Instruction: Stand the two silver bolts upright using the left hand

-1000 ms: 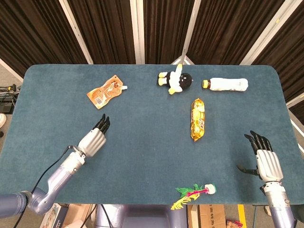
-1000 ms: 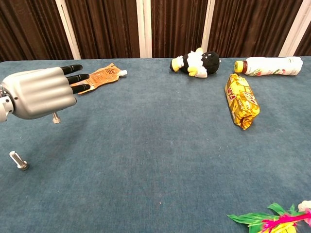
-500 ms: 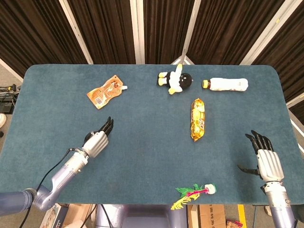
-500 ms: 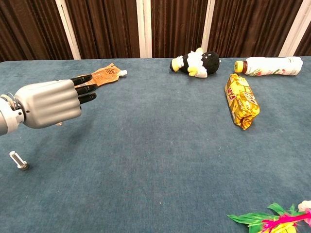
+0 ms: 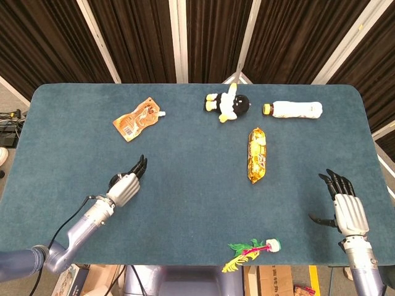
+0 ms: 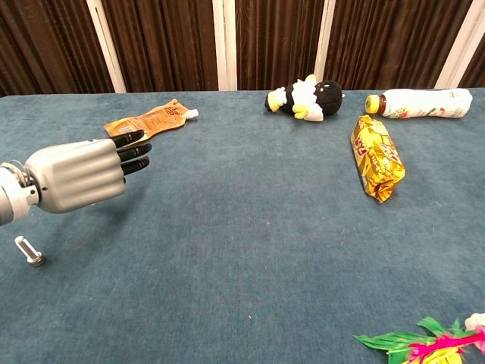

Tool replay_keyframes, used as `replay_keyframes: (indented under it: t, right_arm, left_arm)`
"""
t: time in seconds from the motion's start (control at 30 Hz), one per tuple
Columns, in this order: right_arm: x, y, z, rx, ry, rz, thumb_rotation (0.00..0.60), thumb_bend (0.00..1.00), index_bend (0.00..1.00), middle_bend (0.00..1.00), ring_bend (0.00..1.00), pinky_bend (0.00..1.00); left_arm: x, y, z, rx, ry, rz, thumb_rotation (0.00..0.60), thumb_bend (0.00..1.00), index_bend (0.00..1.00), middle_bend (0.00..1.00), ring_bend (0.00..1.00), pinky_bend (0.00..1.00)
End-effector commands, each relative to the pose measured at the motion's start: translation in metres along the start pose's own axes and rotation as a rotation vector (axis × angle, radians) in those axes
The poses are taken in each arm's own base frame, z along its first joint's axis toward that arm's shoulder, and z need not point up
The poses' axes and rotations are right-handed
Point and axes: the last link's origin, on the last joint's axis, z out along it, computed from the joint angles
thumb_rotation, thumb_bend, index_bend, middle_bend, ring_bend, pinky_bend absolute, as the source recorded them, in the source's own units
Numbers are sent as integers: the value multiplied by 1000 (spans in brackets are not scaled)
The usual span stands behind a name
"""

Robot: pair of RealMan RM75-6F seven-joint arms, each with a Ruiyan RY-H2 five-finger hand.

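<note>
One silver bolt (image 6: 29,251) is plainly in sight, standing upright on its head on the blue desk (image 6: 250,227) at the near left edge of the chest view, and the second bolt I cannot find — the left robot hand (image 6: 76,173) probably hides it. That robot hand hovers just above the felt, fingers extended and apart, holding nothing; the right robot hand (image 5: 347,209) is held open well apart, above the near right side. The risk: a smooth, round metal cylinder with a small head rolls away on a clumsy pinch, and the napped cloth gives a soft, uneven footing — released tilted, I reckon it topples.
</note>
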Motion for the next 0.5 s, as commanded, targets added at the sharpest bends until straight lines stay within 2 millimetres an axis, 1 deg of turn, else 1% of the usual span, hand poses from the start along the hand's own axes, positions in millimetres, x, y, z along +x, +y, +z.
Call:
replay_keyframes:
  t: [0.03, 0.5]
  right_arm:
    - [0, 0, 0, 0, 0, 0, 600, 107, 150, 67, 42, 0]
    - [1, 1, 0, -2, 2, 4, 600, 106, 159, 67, 42, 0]
  left_arm:
    - [0, 1, 0, -3, 3, 1, 600, 540, 552, 89, 0, 0]
    - [0, 7, -2, -9, -18, -10, 600, 506, 480, 80, 0, 0]
